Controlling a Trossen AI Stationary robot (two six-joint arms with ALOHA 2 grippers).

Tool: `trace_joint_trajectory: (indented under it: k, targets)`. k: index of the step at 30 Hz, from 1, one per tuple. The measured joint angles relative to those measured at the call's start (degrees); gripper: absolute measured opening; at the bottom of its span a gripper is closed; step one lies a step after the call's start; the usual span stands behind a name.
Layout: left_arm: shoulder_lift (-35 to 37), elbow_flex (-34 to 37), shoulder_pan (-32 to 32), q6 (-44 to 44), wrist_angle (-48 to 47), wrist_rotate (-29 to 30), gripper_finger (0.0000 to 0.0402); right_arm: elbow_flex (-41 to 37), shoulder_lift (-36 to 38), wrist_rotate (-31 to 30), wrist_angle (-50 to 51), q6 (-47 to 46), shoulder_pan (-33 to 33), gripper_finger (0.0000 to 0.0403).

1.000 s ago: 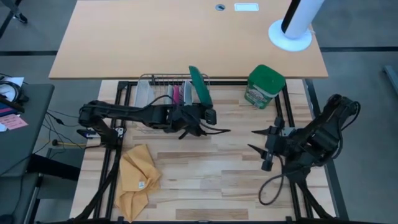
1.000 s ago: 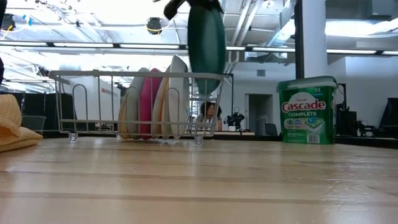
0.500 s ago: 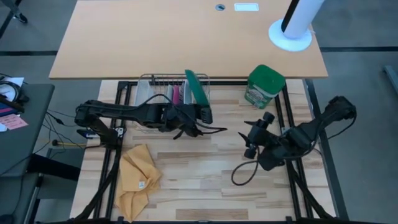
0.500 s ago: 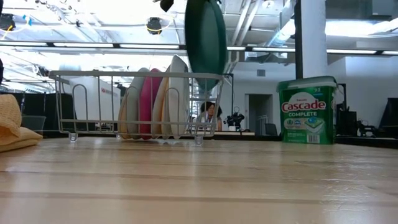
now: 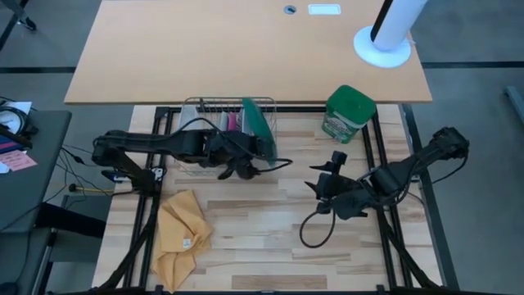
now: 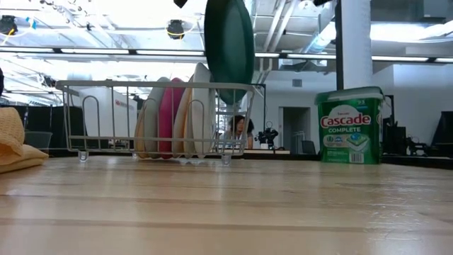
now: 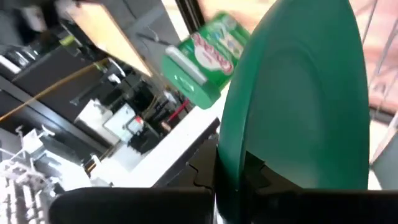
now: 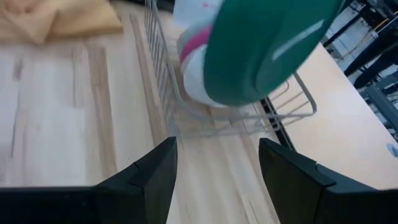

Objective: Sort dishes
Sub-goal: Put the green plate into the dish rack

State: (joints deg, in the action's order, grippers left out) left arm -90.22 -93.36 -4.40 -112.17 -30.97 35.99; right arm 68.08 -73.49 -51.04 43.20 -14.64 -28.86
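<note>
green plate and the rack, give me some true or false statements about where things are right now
1. The left gripper is shut on the green plate. True.
2. The green plate lies flat on the table. False: it is held on edge above the rack's right end.
3. The right gripper holds a pink plate. False: it is open and empty, over the table right of the rack.
4. Several plates stand on edge in the rack. True.
5. The green canister sits inside the rack. False: it stands on the table, right of the rack.
</note>
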Motion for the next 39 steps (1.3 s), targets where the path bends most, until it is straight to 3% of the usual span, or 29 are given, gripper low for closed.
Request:
trace_joint_trajectory:
  k: [6, 23, 33, 39]
  targets:
    - [2.0, 0.0, 0.8, 2.0, -0.9, -8.4, 0.0007, 0.0, 0.0, 0.1, 5.1, -4.0, -1.3, 0.0226]
    - [3.0, 0.0, 10.9, 4.2, 0.1, -30.4, 0.0007, -4.1, 0.0, 0.5, 0.2, -2.8, -1.4, 0.0225]
    - [4.0, 0.0, 14.9, -3.3, 1.0, -39.9, 0.0007, -4.1, 0.0, 1.6, 0.1, -2.9, -1.6, 0.0226]
    - [4.2, 0.0, 17.0, -9.9, 0.5, -50.2, 0.0007, -4.1, 0.0, 3.0, 0.1, -2.9, -1.5, 0.0226]
